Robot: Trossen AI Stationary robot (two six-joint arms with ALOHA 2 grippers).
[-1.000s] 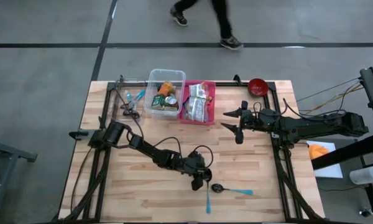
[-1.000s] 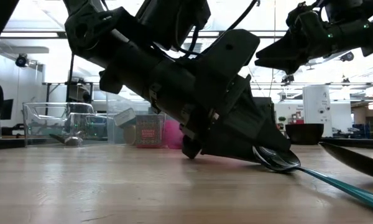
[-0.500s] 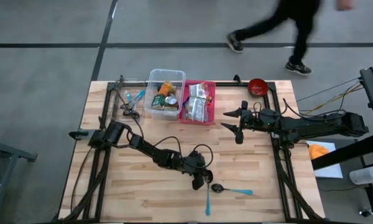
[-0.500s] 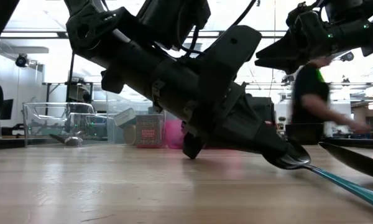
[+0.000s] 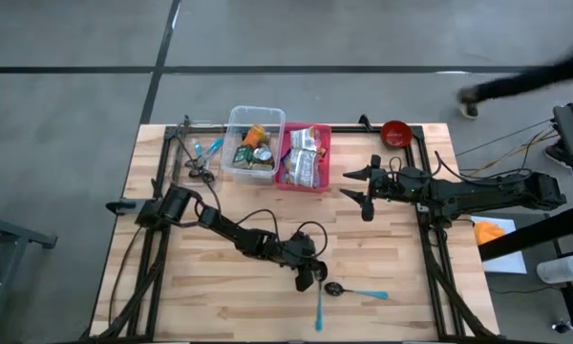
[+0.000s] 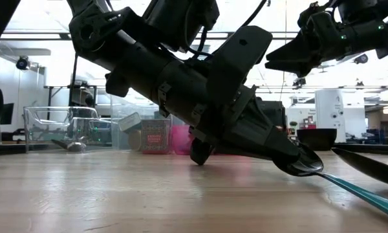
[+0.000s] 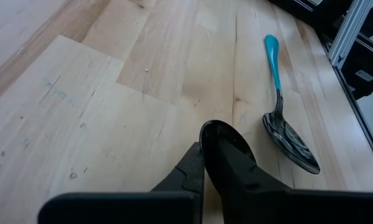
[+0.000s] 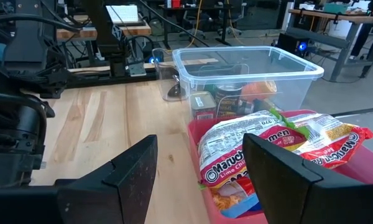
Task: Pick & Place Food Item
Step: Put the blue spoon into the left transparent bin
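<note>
Two teal-handled spoons lie near the table's front edge. My left gripper [image 5: 308,277] reaches in from the far left and is shut on the bowl of one spoon [image 5: 319,308]. The second spoon [image 7: 286,134] lies flat on its back just right of it, untouched. Food packets fill a pink bin [image 5: 306,158], and cans and packets fill a clear bin [image 5: 253,143] at the far edge. My right gripper [image 5: 363,191] hangs open above the table right of the pink bin, holding nothing. My left gripper pinches the spoon's bowl [image 7: 221,134] between its two fingers, slanting down from the table's far left. The bowl stands on edge, its tip past the fingertips and its lower rim on the wood. The teal handle [image 6: 362,194] lies on the table, running toward the near edge.
A red bowl [image 5: 395,132] sits at the far right corner. Loose utensils [image 5: 201,158] lie left of the clear bin. Bare wood spreads across the table's middle and its near left. A person passes on the floor beyond the far right corner.
My left gripper has shut on the spoon's bowl without moving from its spot. The bowl has tipped up onto its edge between the fingers and shifted a little, while the handle stays on the table. A person has walked rightward past the far edge.
</note>
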